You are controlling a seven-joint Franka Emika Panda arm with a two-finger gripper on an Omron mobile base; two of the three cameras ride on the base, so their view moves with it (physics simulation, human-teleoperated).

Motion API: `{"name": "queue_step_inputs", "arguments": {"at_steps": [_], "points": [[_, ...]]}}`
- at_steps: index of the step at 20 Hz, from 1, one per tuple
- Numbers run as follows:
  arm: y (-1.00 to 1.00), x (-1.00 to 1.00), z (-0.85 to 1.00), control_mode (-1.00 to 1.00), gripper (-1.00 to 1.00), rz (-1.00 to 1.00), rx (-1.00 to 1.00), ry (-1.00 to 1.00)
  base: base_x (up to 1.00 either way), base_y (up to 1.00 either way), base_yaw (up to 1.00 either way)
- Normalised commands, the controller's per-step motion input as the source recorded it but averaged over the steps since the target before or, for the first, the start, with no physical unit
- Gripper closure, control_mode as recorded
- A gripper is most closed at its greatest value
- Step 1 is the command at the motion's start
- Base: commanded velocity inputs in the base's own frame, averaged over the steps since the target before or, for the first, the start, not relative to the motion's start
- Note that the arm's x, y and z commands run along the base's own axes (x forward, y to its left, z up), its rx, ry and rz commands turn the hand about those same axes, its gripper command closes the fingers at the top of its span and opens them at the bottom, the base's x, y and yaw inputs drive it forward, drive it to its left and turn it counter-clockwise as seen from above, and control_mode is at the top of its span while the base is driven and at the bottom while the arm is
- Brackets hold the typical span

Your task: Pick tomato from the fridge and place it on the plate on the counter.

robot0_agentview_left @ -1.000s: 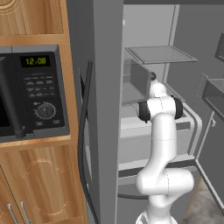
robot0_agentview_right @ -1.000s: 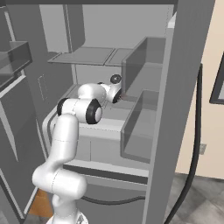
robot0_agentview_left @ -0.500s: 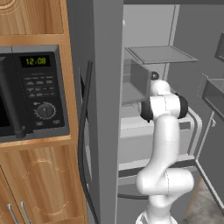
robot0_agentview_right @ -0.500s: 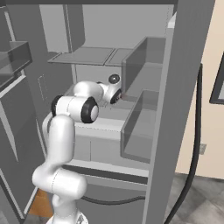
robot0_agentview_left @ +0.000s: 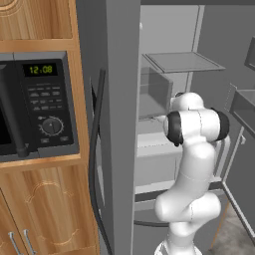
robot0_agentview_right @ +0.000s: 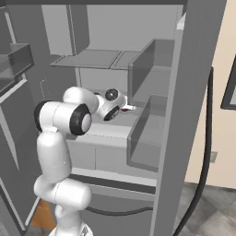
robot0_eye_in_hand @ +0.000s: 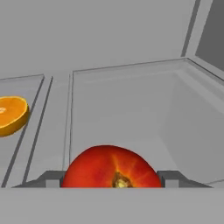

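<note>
Reaching into the open fridge (robot0_agentview_left: 122, 124), the white arm bends at its dark elbow joint in the left base view, and the hand is hidden behind that joint. A black microwave (robot0_agentview_left: 37, 107) with a green clock sits in the wooden cabinet left of the fridge wall, and a long black handle (robot0_agentview_left: 94, 164) runs down the fridge's edge.

From the right base view the hand shows among the grey shelves, with a small patch of red, the tomato (robot0_agentview_right: 125, 110), just at the gripper (robot0_agentview_right: 126, 109) above the shelf. The fingers themselves are too small here to judge.

In the hand view the tomato (robot0_eye_in_hand: 111, 168) sits low and centred, directly between the two dark fingertips (robot0_eye_in_hand: 50, 178), which stand at its left and right sides, seemingly touching it. So the fingers look closed around the tomato. Behind it lies a pale fridge shelf (robot0_eye_in_hand: 127, 109), and an orange half (robot0_eye_in_hand: 11, 114) rests well apart at the left edge.
</note>
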Motion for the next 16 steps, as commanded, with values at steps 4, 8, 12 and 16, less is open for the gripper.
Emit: {"name": "queue_step_inputs", "arguments": {"at_steps": [4, 8, 12, 16], "points": [[0.0, -1.0, 0.0, -1.0, 1.0, -0.04, 0.0, 0.0, 0.0, 0.0, 0.0], [0.0, -1.0, 0.11, -1.0, 1.0, -0.05, 0.0, 0.1, 0.0, 0.0, 0.0], [0.01, -0.98, 0.18, -1.0, 1.0, -0.05, 0.01, 0.17, 0.0, 0.0, 0.0], [0.12, -0.82, 0.31, -1.0, 1.0, -0.02, 0.07, 0.2, 0.0, 0.0, 0.0]]}}
